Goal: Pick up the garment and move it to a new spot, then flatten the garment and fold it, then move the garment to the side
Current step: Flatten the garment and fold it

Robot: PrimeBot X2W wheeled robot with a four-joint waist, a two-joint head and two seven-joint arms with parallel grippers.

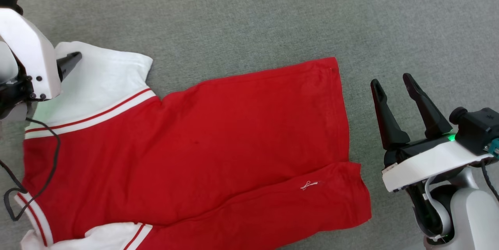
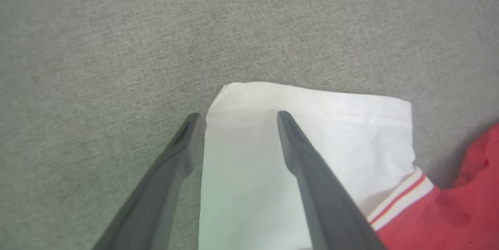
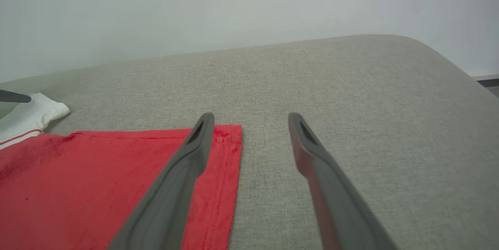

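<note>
Shirt, smooth red knit, lies spread on a nubbly grey surface; left tool gapes astride its white sleeve edge, right tool splayed wide beside the hem.

Shirt: red knit cloth, soft and matt, with a stitched hem just left of the right gripper.
Sleeve: white matt cloth with woven red-and-white trim, under the left gripper.
Fingers: dark grey, smooth and matt, plastic or rubber by the look.
Table top: grey woven fabric, fine-grained and matt, beneath both grippers.
Arm shell: white plastic, smooth with a slight sheen, behind the right gripper.
Cable: black, smooth-coated, behind the left gripper.
Wall: pale, smooth and matt, far beyond the right gripper.
</note>
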